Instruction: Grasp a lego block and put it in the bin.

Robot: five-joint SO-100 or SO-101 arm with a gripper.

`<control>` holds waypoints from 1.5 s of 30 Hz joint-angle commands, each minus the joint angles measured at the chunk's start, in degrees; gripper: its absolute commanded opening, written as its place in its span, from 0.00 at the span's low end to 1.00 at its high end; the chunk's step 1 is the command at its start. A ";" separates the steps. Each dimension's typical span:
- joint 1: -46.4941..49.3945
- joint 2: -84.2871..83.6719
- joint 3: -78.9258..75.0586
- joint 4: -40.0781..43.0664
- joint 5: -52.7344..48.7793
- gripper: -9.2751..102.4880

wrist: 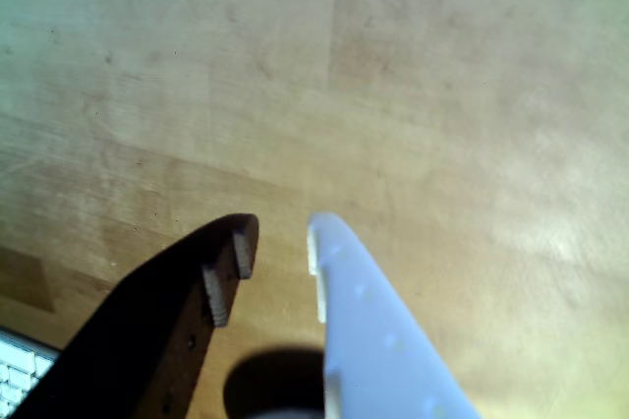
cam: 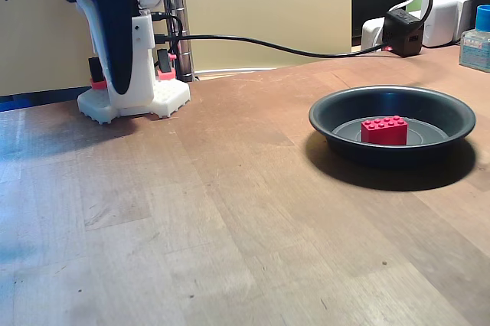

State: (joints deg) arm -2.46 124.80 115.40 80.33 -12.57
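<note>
Lego block (cam: 384,130) inside bin (cam: 392,115); end effector (wrist: 277,242) empty, parted.

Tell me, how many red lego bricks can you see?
1. The lego block sits inside the bin at the right of the fixed view, studs up. The pan's near wall could hide something low behind it, so I can't rule out another.

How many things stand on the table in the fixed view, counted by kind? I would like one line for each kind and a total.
Red lego block, lying inside the pan: 1
Dark round pan: 1
White robot base: 1
Black cube power adapter: 1
White chargers: 1, maybe more; hard to tell
Bottle with blue cap: 1
Total: 6
</note>
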 commanded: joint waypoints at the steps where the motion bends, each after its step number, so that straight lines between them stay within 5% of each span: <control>1: 1.14 5.45 7.47 -4.22 -0.09 0.08; 14: 2.55 24.52 33.13 -16.17 0.70 0.08; 31: 2.11 49.57 52.91 -15.73 0.62 0.08; 45: 2.99 51.42 60.56 -16.00 7.65 0.08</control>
State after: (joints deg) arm 0.44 175.78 174.81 64.78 -7.82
